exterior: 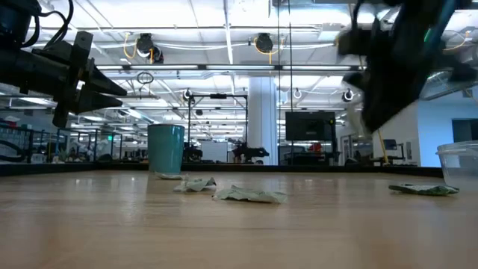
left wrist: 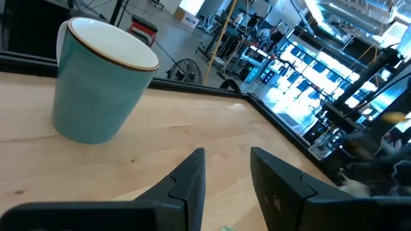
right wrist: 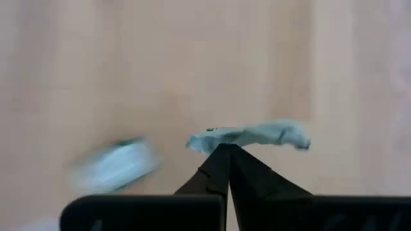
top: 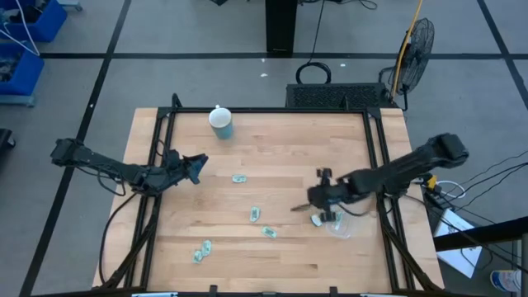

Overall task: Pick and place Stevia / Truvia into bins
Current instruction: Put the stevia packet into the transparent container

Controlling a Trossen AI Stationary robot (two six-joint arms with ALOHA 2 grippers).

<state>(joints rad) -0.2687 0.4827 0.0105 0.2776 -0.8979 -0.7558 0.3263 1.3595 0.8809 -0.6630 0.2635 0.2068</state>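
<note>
Several pale green and white sachets lie flat on the wooden table: one (top: 239, 178), one (top: 255, 214), one (top: 269, 232), and one (top: 318, 219) beside the clear cup (top: 342, 223). In the low view that sachet (exterior: 422, 189) lies just left of the clear cup (exterior: 459, 161). My right gripper (top: 313, 200) hovers above the table beside the cup and is shut on a sachet (right wrist: 257, 136). My left gripper (top: 196, 167) waits open near the table's left side, off the table (exterior: 97, 82). My right gripper (right wrist: 225, 149) pinches the sachet by the middle of one long edge (right wrist: 226, 140) between its two shut fingertips. The crumpled sachet stands out to either side of the tips and is lifted clear of the table. One layer or several, I cannot tell.
A light blue cup (top: 221, 122) stands near the far edge, in front of my left gripper (left wrist: 99, 77). More sachets (top: 202, 252) lie near the near edge. Another blurred sachet (right wrist: 115, 165) lies on the table below my right gripper.
</note>
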